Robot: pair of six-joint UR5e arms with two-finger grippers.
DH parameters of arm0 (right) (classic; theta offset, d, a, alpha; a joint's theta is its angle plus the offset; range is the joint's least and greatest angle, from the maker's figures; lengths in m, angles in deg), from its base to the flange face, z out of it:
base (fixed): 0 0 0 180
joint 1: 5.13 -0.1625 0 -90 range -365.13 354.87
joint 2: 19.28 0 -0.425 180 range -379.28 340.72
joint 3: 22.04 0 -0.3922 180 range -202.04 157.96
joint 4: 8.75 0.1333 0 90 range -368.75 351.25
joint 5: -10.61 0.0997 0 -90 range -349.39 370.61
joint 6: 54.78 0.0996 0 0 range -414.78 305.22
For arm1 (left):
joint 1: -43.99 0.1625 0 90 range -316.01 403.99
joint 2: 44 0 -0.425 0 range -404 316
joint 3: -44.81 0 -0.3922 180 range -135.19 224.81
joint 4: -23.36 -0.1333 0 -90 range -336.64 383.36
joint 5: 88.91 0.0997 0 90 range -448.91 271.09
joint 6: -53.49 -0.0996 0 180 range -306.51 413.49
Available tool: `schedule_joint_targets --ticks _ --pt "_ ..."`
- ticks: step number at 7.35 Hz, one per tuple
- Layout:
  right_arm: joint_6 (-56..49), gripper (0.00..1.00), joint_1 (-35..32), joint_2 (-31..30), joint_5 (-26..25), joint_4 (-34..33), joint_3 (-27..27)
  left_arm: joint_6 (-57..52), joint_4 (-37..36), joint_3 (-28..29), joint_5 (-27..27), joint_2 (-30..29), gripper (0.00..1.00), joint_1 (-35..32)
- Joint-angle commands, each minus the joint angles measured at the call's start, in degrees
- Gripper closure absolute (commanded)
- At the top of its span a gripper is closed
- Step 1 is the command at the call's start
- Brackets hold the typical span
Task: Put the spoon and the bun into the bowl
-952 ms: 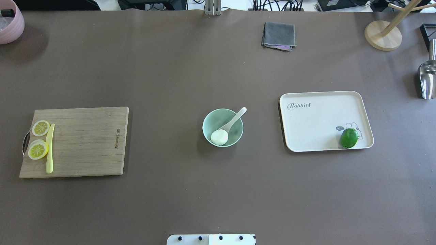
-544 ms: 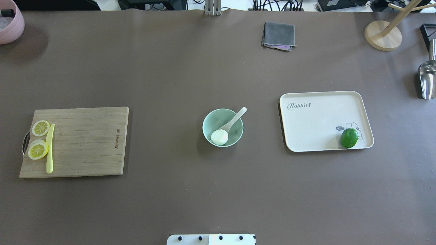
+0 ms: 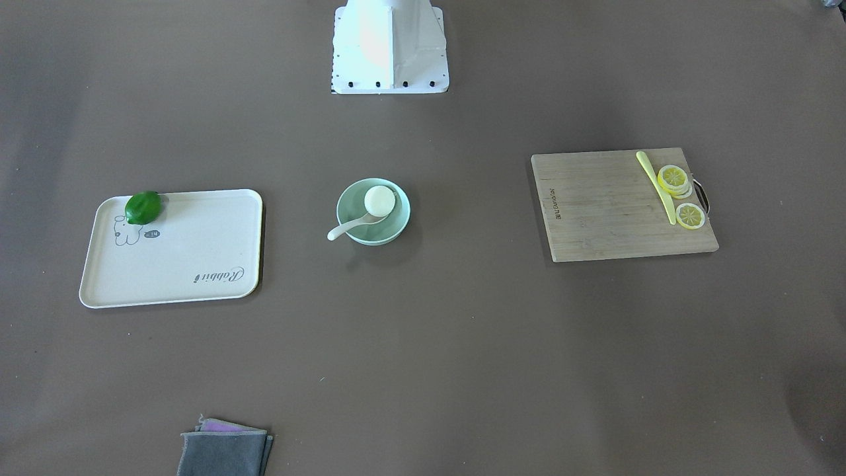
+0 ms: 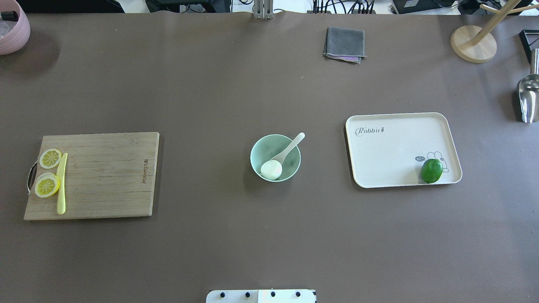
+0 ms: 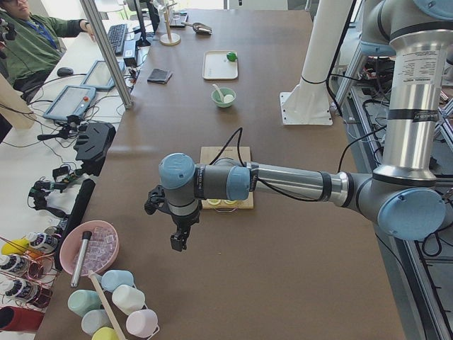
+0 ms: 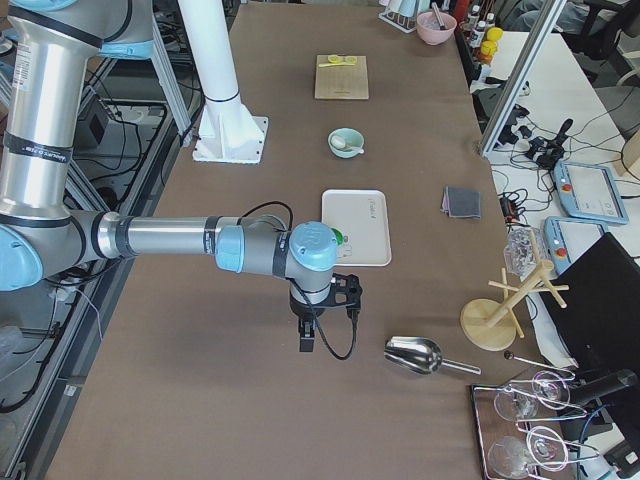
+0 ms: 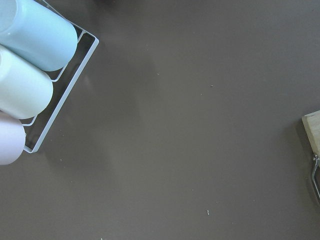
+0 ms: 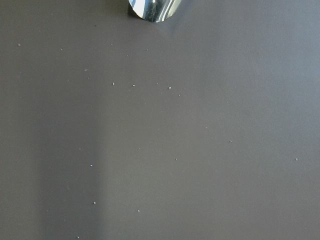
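The mint-green bowl stands at the table's middle. The white bun lies inside it on the near side. The white spoon has its scoop in the bowl and its handle leaning over the far-right rim. The front view shows the same bowl, bun and spoon. My left gripper hangs over the table's left end, far from the bowl. My right gripper hangs over the right end. I cannot tell whether either is open or shut.
A wooden cutting board with lemon slices and a yellow knife lies left. A white tray with a lime lies right. A grey cloth, a metal scoop and a cup rack are at the edges.
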Motion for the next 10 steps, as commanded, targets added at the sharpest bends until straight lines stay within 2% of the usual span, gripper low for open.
schedule_joint_targets --ticks 1,6,8,10 --pt "0.0 0.00 0.0 -0.1 0.0 -0.1 0.9 0.0 0.0 0.0 0.0 0.1 0.01 0.0" --pt "0.0 0.00 0.0 -0.1 0.1 -0.1 2.2 0.0 0.0 0.0 0.0 0.2 0.01 0.0" --pt "0.0 0.00 0.0 -0.1 2.4 -0.1 2.2 0.0 0.1 0.0 0.0 0.2 0.01 0.0" --pt "0.0 0.00 0.0 -0.1 2.5 -0.1 2.2 0.0 0.0 0.0 0.1 0.2 0.01 0.0"
